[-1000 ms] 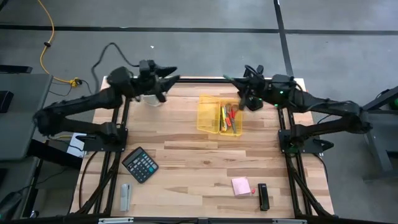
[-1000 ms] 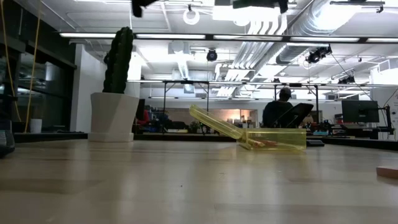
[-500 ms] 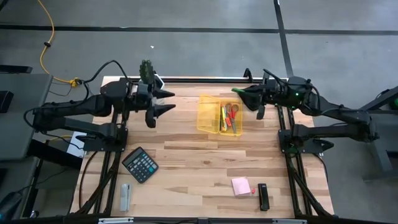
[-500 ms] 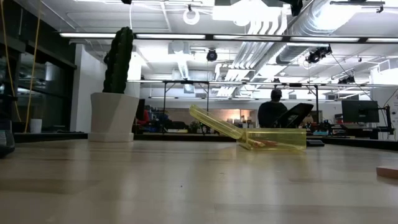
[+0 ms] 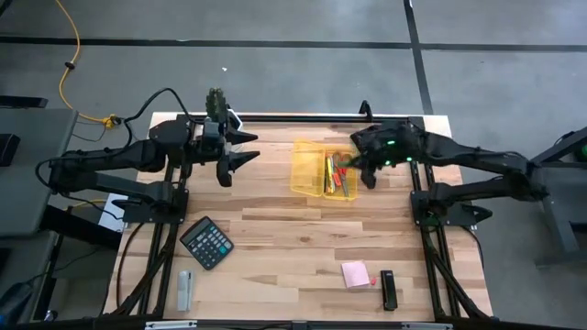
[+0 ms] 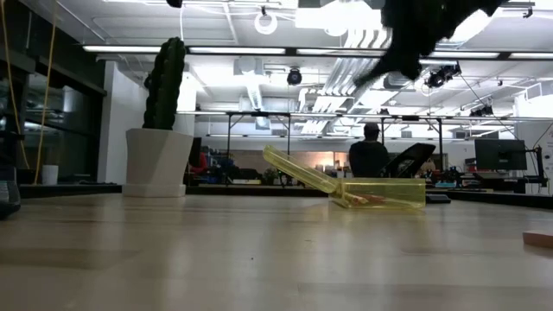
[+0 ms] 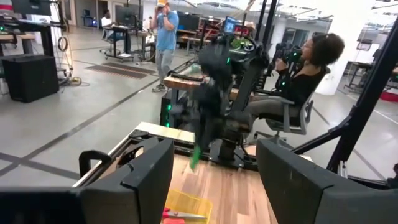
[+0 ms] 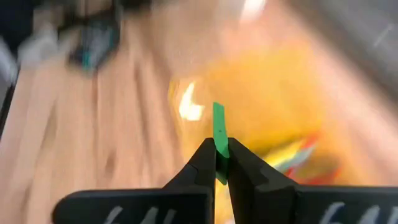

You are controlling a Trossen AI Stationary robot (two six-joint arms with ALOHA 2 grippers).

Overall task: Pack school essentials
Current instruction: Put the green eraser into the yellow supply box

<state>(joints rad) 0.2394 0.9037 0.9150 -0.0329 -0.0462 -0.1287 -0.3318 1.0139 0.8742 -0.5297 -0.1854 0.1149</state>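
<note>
The open yellow see-through case [image 5: 312, 168] lies at the table's far middle and holds the red-handled scissors [image 5: 340, 170] and the yellow pencil [image 5: 330, 174]. My right gripper [image 5: 350, 163] hangs over the case's right half, shut on a small green piece [image 8: 218, 127]. My left gripper [image 5: 237, 151] waits open, left of the case [image 7: 186, 208]. The pink sticky-note pad [image 5: 356, 273] lies flat near the near right edge. In the low view the case [image 6: 380, 192] sits with its lid tilted up. My right gripper pinches the green piece between its two fingers, near the strip's lower end [image 8: 218, 151]. The strip's other end [image 8: 218, 112] sticks out past the fingertips. The piece is lifted clear above the case; the gripper slants down from the table's right side.
A dark calculator [image 5: 206, 241] and a grey metal bar [image 5: 185, 289] lie near the near left edge. A small dark object [image 5: 389, 289] sits beside the pad. A potted cactus [image 6: 166, 86] stands at the far left. People are in the room behind.
My right gripper, shut on the green piece, has swung from just beyond the case's far edge toward the near edge and dipped lower, tipping downward over the case's right half. My left gripper first shifted a little toward the near edge, then stayed still.
</note>
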